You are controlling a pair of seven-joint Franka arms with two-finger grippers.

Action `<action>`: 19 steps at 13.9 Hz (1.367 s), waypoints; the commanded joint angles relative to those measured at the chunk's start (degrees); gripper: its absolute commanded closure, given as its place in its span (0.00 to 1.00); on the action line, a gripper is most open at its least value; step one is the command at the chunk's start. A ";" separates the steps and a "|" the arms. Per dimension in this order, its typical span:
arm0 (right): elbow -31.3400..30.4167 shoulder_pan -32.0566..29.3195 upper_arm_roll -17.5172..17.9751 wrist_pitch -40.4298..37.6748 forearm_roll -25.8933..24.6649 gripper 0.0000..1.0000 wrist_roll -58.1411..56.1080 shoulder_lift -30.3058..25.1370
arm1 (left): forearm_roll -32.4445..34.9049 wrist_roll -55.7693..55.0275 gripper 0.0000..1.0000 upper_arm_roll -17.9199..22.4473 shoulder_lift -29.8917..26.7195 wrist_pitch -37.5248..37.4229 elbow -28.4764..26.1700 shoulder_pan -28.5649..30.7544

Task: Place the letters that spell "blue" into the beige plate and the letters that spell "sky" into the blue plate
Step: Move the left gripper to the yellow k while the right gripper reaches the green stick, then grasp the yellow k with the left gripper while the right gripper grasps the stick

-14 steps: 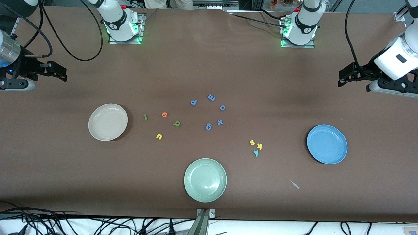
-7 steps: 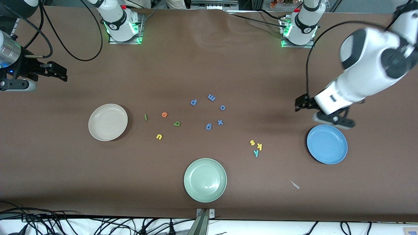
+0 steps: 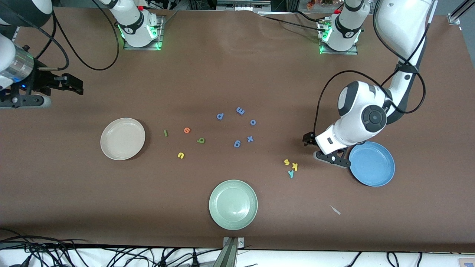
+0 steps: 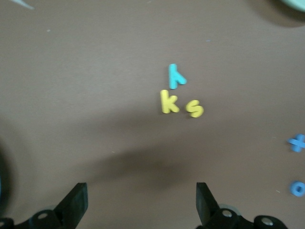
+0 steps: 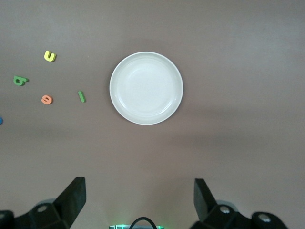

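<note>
While the right gripper [image 3: 70, 83] waits with jaws apart at its end of the table, the left gripper [image 3: 315, 148], jaws spread and empty, hangs between the blue plate [image 3: 374, 168] and the yellow "s" [image 3: 286, 161], yellow "k" [image 3: 295, 166] and teal "y" [image 3: 291, 173], which lie clustered just toward the table's middle.

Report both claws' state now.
Left claw: open, empty, over the brown table beside the round sky-blue plate.
Right claw: open, empty, waiting.
</note>
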 commanded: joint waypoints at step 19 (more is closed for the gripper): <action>-31.67 14.77 0.31 53.22 1.63 0.00 6.78 13.64 | -1.54 -1.41 0.00 6.58 17.88 13.36 13.85 -10.58</action>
